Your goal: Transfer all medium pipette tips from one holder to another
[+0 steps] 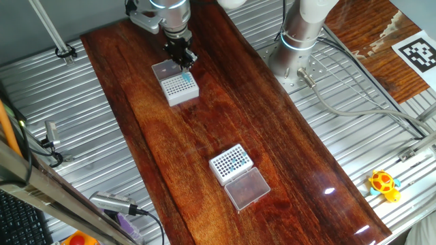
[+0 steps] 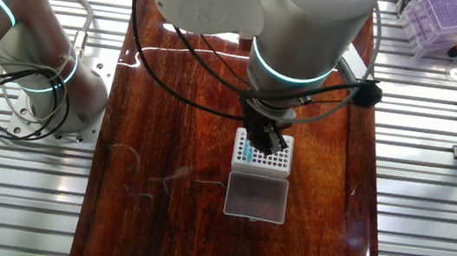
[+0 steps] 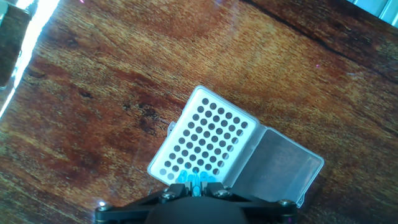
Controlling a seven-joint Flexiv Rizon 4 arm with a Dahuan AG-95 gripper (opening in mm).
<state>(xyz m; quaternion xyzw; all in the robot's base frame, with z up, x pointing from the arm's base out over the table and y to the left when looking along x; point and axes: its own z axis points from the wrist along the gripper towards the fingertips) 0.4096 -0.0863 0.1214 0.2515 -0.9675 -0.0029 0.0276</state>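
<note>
My gripper [image 1: 181, 60] hangs over the far white holder [image 1: 178, 88], at the corner where a few medium pipette tips [image 1: 186, 78] stand. In the hand view the jaws [image 3: 196, 188] are shut on one teal-blue tip [image 3: 196, 180], right above a short row of blue tips at the holder's [image 3: 205, 137] near edge. Most of that holder's holes are empty. Its clear lid [image 3: 280, 165] lies open beside it. A second white holder [image 1: 230, 163] nearer the front carries several blue tips [image 1: 236, 160], and its lid [image 1: 247, 188] is open too. In the other fixed view the gripper [image 2: 265, 141] covers part of the far holder [image 2: 268, 157].
The arm's base [image 1: 298, 42] and its cables [image 1: 354, 102] sit to the right of the wooden board. A yellow toy [image 1: 383, 184] lies at the right edge. A silver camera rests at the front left. A purple rack [image 2: 438, 18] stands at the back.
</note>
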